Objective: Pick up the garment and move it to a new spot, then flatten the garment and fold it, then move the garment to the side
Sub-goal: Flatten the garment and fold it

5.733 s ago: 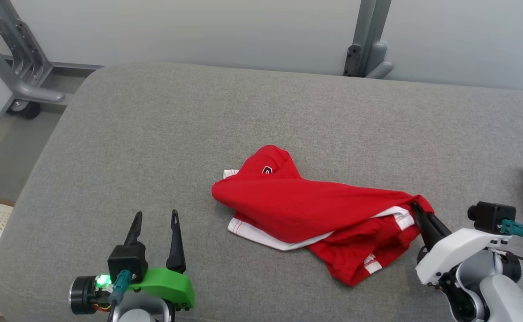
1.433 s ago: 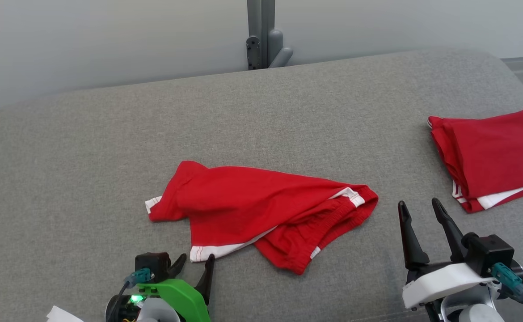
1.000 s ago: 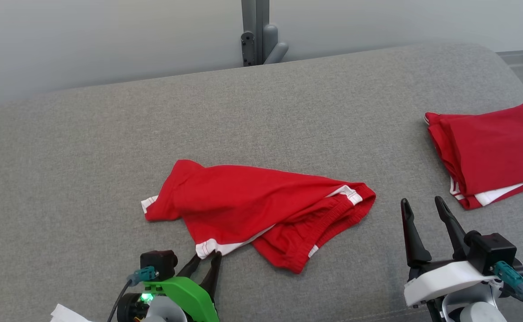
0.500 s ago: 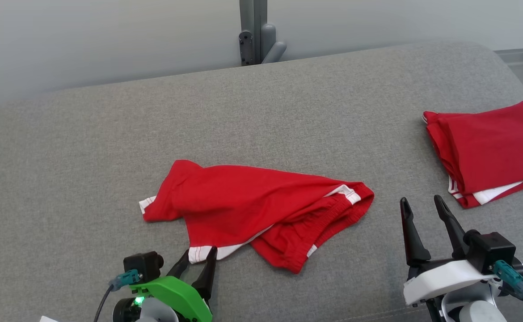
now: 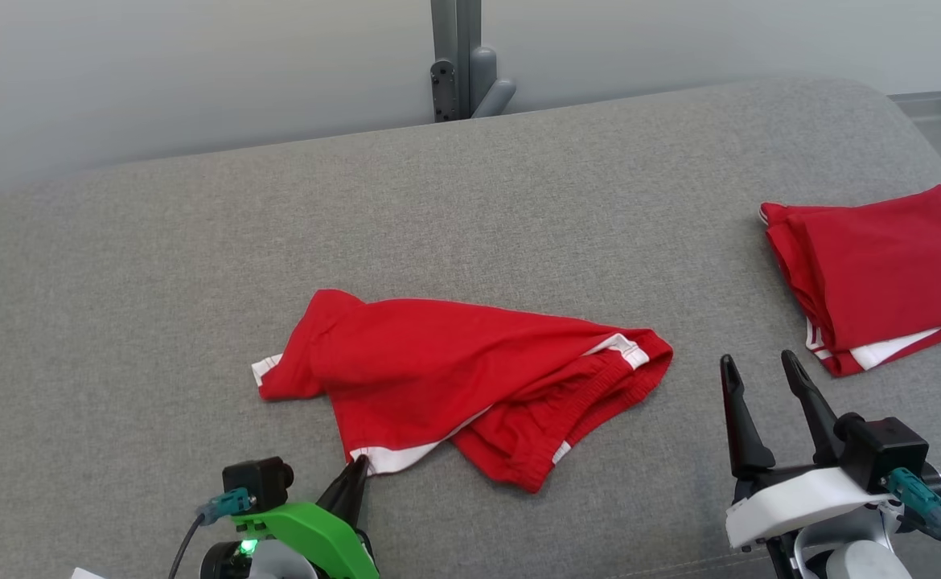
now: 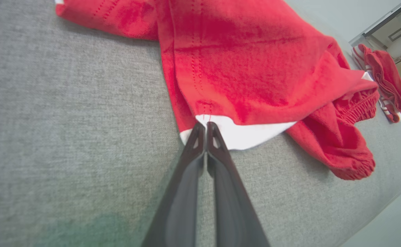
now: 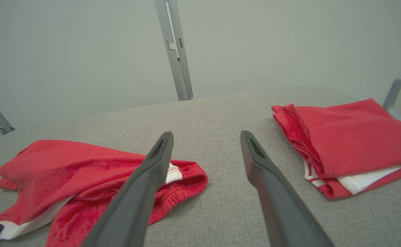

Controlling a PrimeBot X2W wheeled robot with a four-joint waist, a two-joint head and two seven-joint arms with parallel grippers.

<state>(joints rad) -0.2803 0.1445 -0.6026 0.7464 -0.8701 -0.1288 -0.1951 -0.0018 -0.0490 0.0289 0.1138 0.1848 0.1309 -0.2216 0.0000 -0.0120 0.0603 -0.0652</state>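
The garment [image 5: 454, 370] is a pair of red shorts with white hems, lying crumpled in the middle of the grey padded surface [image 5: 197, 241]. My left gripper [image 5: 355, 466] is at its near left corner, shut on the white hem. In the left wrist view, the two dark fingers [image 6: 193, 161] meet at the hem's edge of the garment [image 6: 248, 68], with my left gripper [image 6: 205, 126] pinching the white band. My right gripper [image 5: 760, 366] stands open to the right of the shorts, holding nothing. The right wrist view shows my right gripper [image 7: 205, 135] with the garment [image 7: 84, 164] at its left.
A folded stack of red clothing [image 5: 881, 273] lies at the right edge of the surface, also seen as the folded stack [image 7: 351, 137] in the right wrist view. A grey metal post [image 5: 458, 56] stands behind the far edge. The surface's rounded corner falls away at the far right.
My left gripper's fingers, open around the white hem half a second ago, have closed on it. The hem has shifted slightly. The right gripper has stayed where it was.
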